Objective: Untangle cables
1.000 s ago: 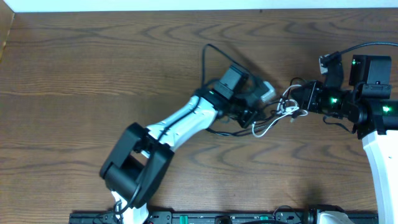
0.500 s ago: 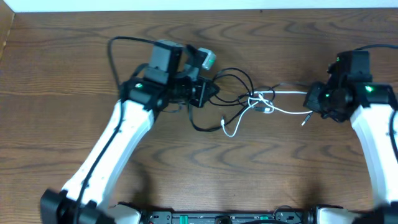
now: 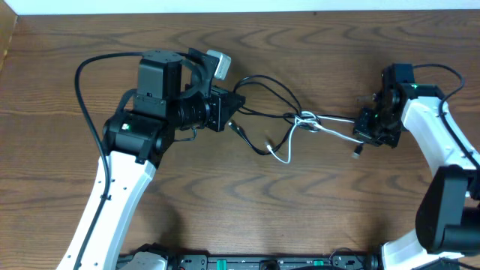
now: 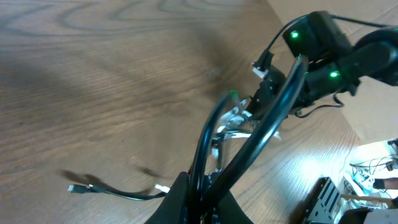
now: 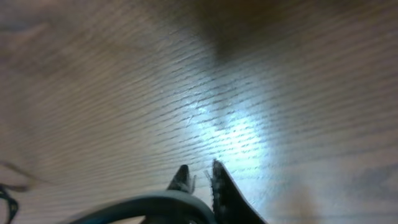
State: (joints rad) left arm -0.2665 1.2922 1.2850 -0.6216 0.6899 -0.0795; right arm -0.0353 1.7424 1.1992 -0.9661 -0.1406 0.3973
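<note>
From above, we see the left gripper (image 3: 229, 112) closed on the black cable (image 3: 274, 86). That cable loops out to the right and meets the white cable (image 3: 306, 120) in a small knot near the middle of the table (image 3: 75, 37). From the knot the white cable runs taut to the right gripper (image 3: 366, 131), which pinches it, and one loose white end curls below the knot.

In the left wrist view, the left gripper (image 4: 198, 202) is clamped on the black cable (image 4: 202, 143), with two strands rising from between its fingers toward the white cable (image 4: 233, 118). A plug (image 4: 78, 188) lies on the wood at lower left.

In the blurred right wrist view, we see the right gripper (image 5: 198, 177) narrowed to a slit above the table (image 5: 249, 93). We cannot make out the cable there.
</note>
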